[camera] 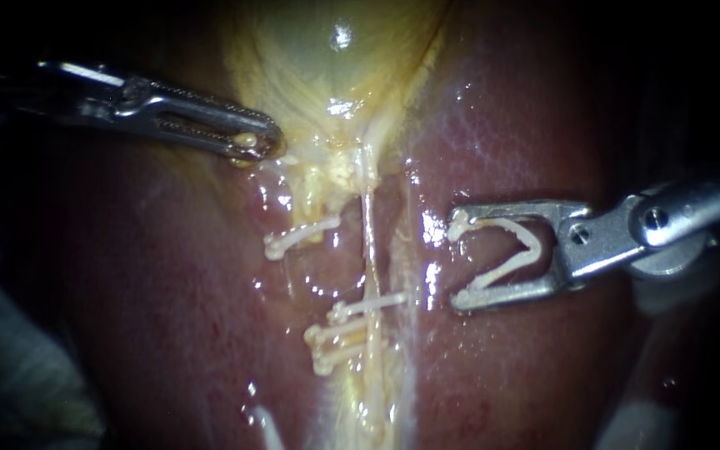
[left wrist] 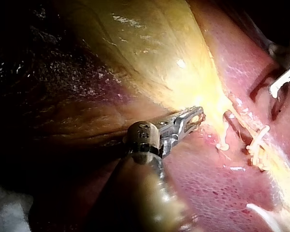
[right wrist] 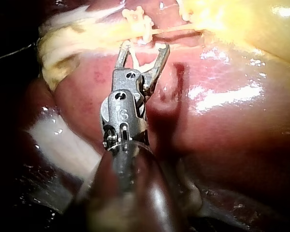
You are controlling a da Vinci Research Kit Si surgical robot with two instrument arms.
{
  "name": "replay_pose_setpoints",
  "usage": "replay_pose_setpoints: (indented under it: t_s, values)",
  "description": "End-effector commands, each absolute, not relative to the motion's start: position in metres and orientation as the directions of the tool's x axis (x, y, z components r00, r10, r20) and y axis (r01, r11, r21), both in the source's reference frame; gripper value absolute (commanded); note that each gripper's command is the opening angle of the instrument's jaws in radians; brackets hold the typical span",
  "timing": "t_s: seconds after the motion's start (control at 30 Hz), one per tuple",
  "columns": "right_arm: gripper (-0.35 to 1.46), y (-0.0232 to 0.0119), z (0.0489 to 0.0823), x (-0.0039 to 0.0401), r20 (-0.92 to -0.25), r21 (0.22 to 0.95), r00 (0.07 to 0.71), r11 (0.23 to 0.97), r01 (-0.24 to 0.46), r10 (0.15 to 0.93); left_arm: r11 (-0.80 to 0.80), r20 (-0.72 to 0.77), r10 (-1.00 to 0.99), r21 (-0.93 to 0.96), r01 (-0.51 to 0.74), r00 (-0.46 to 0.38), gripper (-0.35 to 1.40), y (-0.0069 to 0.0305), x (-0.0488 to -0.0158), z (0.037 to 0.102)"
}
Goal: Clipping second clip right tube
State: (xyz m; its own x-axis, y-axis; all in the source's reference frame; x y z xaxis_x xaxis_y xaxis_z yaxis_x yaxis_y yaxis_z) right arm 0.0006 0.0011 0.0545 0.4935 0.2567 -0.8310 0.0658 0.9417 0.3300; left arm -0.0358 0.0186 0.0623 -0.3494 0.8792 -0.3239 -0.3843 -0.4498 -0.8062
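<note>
Two slender metal instruments work over the dark red liver (camera: 535, 125). Four white plastic clips are set: a lone clip (camera: 297, 237) to one side, and three stacked clips (camera: 339, 332), only the top one across the thin pale right tube (camera: 370, 242). The right instrument (camera: 460, 260) holds a fifth, open V-shaped clip (camera: 510, 267) in wide jaws, near that tube but apart. The left instrument (camera: 252, 143) pinches the neck of the yellow-green gallbladder (camera: 327, 67)

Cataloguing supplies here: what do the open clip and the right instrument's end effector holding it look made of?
Open clip: probably plastic, matte cream-white, one bent V-shaped piece with no glint. Right instrument's end effector: metal, likely steel, satin grey with bright highlights and a round pin head at its joint.
</note>
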Motion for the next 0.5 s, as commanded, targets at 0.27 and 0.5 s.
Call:
replay_pose_setpoints:
  t_s: [0.27, 0.5]
  values:
    - [0.50, 0.0012, 0.0545, 0.0008, -0.831, 0.331, 0.493, 0.941, 0.066, 0.258, -0.440, -0.321, 0.888, -0.801, -0.406, -0.329, -0.35, 0.0195, -0.0322, 0.0565]
    - [0.50, 0.0014, 0.0547, 0.0018, -0.821, 0.382, 0.485, 0.921, 0.077, 0.300, -0.442, -0.326, 0.889, -0.795, -0.416, -0.321, -0.35, 0.0196, -0.0316, 0.0540]
